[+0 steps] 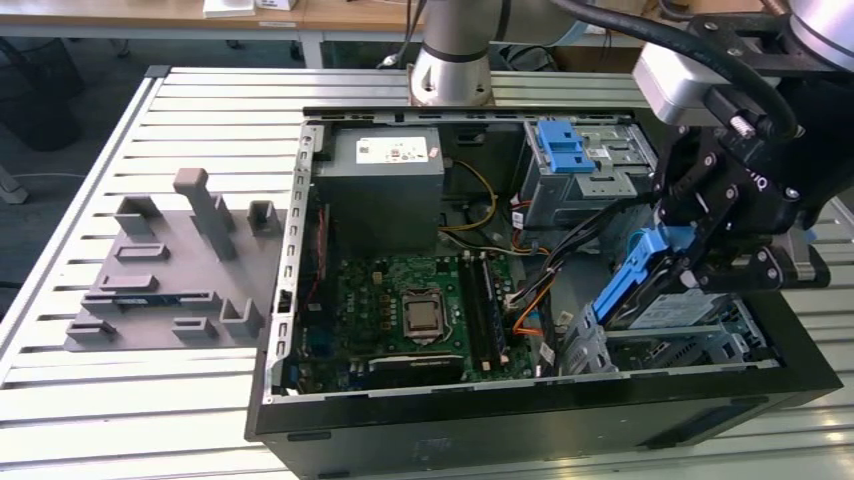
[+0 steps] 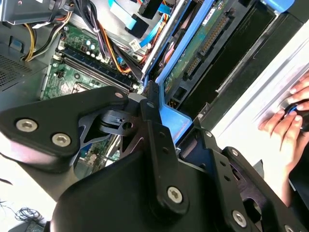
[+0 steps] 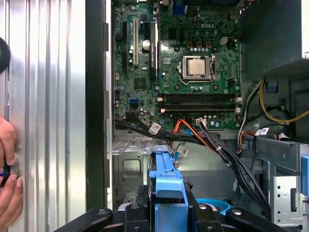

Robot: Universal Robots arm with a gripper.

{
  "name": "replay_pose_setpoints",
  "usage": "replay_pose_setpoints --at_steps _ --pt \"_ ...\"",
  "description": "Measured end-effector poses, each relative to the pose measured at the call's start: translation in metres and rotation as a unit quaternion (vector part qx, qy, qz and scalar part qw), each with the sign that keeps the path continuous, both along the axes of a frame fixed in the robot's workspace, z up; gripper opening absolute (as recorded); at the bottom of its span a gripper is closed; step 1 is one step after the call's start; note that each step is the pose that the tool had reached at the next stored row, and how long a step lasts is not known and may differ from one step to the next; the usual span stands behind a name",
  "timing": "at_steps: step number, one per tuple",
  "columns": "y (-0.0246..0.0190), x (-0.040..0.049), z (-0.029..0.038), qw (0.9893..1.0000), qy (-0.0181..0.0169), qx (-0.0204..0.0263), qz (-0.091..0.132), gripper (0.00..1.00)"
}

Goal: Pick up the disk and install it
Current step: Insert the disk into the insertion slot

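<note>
Slatted metal table [image 1: 134,400], open computer case [image 1: 534,400]: the gripper [image 1: 687,262] is around the disk [image 1: 641,285], over the drive cage [image 1: 727,345]. Danger: loose cables [image 3: 212,141] beside it could snag a rail and jam it.

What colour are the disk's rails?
Blue; the disk shows them best in the first wrist view.

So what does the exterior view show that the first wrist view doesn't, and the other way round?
Exterior view: the grey fixture block on the slatted table, and the arm's base behind the open computer case. First wrist view: a person's hand at the table's edge. Both: the motherboard, the orange and black cables, and the gripper around the disk.
</note>
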State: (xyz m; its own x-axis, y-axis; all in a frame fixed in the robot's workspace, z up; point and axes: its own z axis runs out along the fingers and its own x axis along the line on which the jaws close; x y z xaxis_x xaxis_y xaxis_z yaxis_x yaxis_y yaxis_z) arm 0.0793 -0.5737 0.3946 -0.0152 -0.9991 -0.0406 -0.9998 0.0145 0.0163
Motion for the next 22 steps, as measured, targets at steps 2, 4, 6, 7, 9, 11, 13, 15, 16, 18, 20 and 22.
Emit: replay_pose_setpoints --at_steps 2,4,6,7,9,11,13,15,16,18,20,22 --pt "0.0 0.0 -0.0011 1.0 0.0 0.0 0.0 0.36" --pt "0.0 0.0 -0.0021 1.0 0.0 0.0 0.0 0.36" --pt "0.0 0.0 -0.0032 1.0 0.0 0.0 0.0 0.36" --pt "0.0 0.0 -0.0038 1.0 0.0 0.0001 0.0 0.36" --pt "0.0 0.0 -0.0049 1.0 0.0 0.0 0.0 0.36" --pt "0.0 0.0 -0.006 1.0 0.0 0.0 0.0 0.36" --pt "0.0 0.0 -0.0072 1.0 0.0 0.0 0.0 0.36" --pt "0.0 0.0 -0.0085 1.0 0.0 0.0 0.0 0.36" --pt "0.0 0.0 -0.0091 1.0 0.0 0.0 0.0 0.36" --pt "0.0 0.0 -0.0105 1.0 0.0 0.0 0.0 0.36" --pt "0.0 0.0001 -0.0119 1.0 0.0 0.0001 0.0 0.36" --pt "0.0 0.0001 -0.0132 1.0 0.0 0.0 0.0 0.36"
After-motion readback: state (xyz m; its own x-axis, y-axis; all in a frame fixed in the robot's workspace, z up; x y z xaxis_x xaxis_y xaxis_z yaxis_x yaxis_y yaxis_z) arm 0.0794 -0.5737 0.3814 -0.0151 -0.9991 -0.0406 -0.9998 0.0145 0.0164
